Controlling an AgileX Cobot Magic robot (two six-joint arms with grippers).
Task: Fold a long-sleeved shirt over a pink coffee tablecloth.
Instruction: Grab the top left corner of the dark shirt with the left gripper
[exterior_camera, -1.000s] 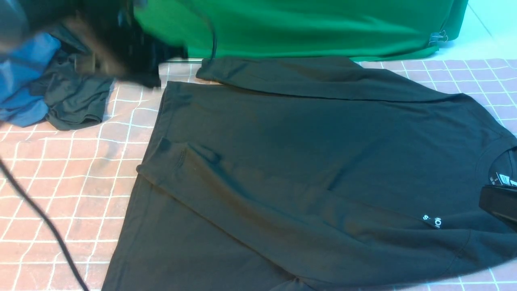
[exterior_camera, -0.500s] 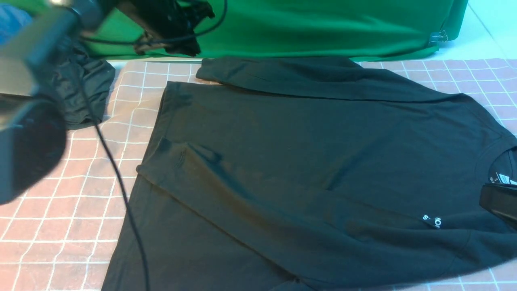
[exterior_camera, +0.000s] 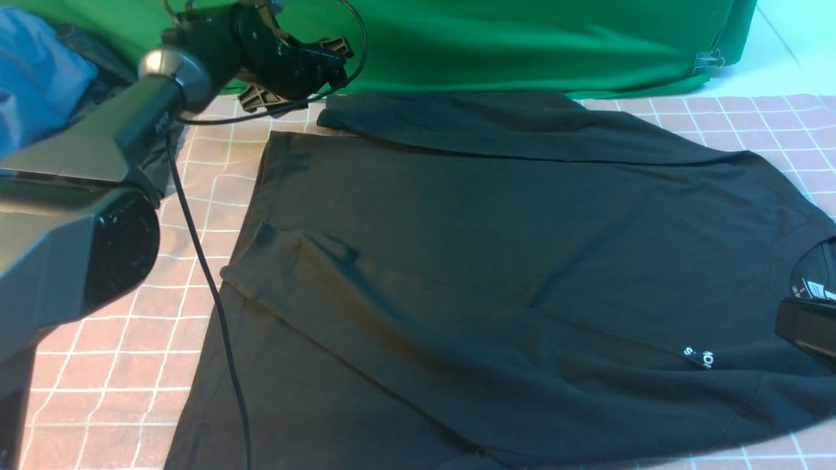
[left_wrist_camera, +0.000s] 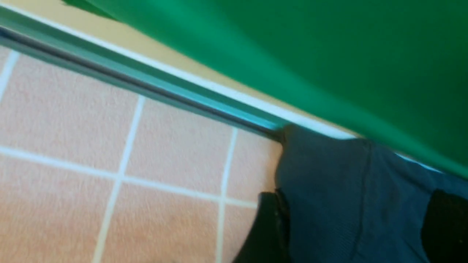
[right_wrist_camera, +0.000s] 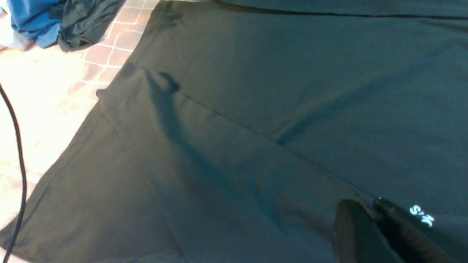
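Left end effector (left_wrist_camera: 354, 197) wide, right end effector (right_wrist_camera: 363, 204) shut above long-sleeved shirt (exterior_camera: 490, 261) spread on pink tablecloth (exterior_camera: 130, 339)

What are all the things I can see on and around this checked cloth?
shirt: one, black, long-sleeved, spread flat on the tablecloth
tablecloth: one, pink with a white grid, under the shirt
green cloth: one, plain green, along the far edge
blue garment: one, blue, bunched at the far left
grey garment: one, dark grey, bunched beside the blue garment
cable: one, black, trailing over the tablecloth's left side
left gripper: one, black, open, at the shirt's far sleeve cuff
right gripper: one, black, shut, by the shirt's white chest print
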